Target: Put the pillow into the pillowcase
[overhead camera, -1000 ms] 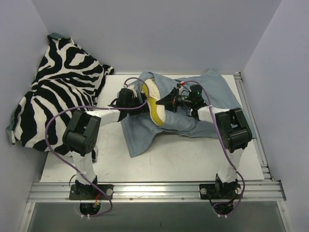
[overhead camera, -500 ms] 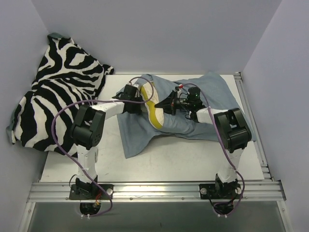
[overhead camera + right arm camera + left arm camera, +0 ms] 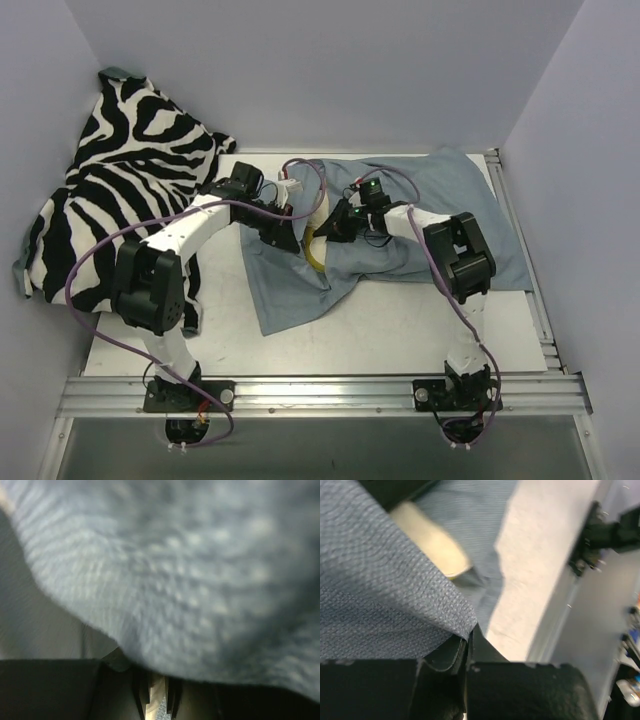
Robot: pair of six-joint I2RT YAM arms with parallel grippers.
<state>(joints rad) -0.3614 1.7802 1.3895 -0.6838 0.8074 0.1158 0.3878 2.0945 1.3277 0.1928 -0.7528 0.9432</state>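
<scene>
The grey-blue pillowcase (image 3: 440, 215) lies spread over the middle of the desk (image 3: 400, 335). Its long axis runs roughly from 8 o'clock to 2 o'clock, with a loose corner trailing toward 7 o'clock. Only a narrow sliver of the pillow (image 3: 316, 248) shows, at the centre of the cloth: a cream face with a yellow edge curving from 12 o'clock down to 6 o'clock. The rest appears to be under the fabric, so I cannot tell its full long axis. The hump in the cloth suggests it extends toward 3 o'clock.

The left end effector (image 3: 287, 238) sits just at the 9 o'clock side of that sliver. In the left wrist view its jaws are clamped on a hem corner of the pillowcase, most likely to hold the mouth open and taut.

The right end effector (image 3: 335, 224) is just at the sliver's 3 o'clock side. Its wrist view is filled with blurred blue cloth draped over it, and the jaws look drawn close. Whether they pinch anything I cannot tell.

I judge the insertion to be well along, with the hem left to pull over the exposed edge.

A zebra-print cloth (image 3: 120, 190) is heaped at 10 o'clock, apart from the work.
</scene>
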